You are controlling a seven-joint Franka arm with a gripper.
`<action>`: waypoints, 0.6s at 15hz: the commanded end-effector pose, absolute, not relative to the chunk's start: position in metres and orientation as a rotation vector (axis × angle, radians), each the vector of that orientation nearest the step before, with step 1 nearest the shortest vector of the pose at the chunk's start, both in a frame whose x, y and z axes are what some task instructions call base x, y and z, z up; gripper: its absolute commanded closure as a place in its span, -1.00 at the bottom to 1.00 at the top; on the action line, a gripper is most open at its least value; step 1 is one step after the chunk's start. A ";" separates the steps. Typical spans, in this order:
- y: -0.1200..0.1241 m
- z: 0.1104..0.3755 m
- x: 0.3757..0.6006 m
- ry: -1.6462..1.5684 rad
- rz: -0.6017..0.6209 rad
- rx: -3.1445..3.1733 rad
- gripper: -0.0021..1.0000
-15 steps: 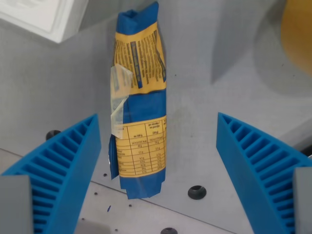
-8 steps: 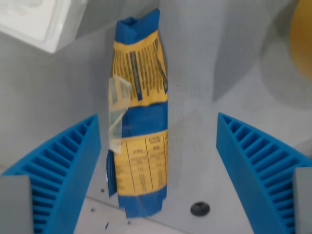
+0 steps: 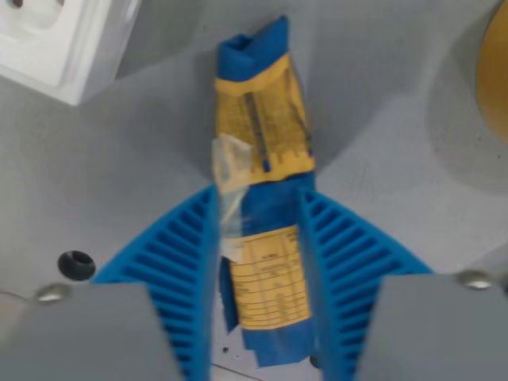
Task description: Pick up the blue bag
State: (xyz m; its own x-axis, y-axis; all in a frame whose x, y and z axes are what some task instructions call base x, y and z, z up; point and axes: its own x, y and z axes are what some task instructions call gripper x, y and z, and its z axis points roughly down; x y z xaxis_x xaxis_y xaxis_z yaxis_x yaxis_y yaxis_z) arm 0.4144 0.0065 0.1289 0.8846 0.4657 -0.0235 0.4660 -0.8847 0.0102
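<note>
A white socket block [image 3: 59,44] sits on the grey table [image 3: 119,175] at the far left, one outlet partly visible. A yellow rounded object [image 3: 496,75] is cut off at the far right edge. A black hole [image 3: 77,263] marks the table near left.

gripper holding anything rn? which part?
No: the gripper is still closing on the blue bag, its fingers nearing the bag's long sides on its lower half, by the nutrition table.

Blue ribbed end effector [image 3: 258,278] fingers — grey mounts, silver screws
</note>
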 end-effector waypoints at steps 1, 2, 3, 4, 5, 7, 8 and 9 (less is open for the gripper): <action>0.006 0.131 0.410 0.760 0.092 2.974 1.00; 0.006 0.131 0.410 0.760 0.092 2.974 1.00; 0.006 0.131 0.410 0.760 0.092 2.974 1.00; 0.006 0.131 0.410 0.760 0.092 2.974 1.00; 0.006 0.131 0.410 0.760 0.092 2.974 1.00; 0.006 0.131 0.410 0.760 0.092 2.974 1.00; 0.005 0.136 0.409 0.761 0.091 2.974 1.00; 0.004 0.140 0.408 0.761 0.090 2.974 1.00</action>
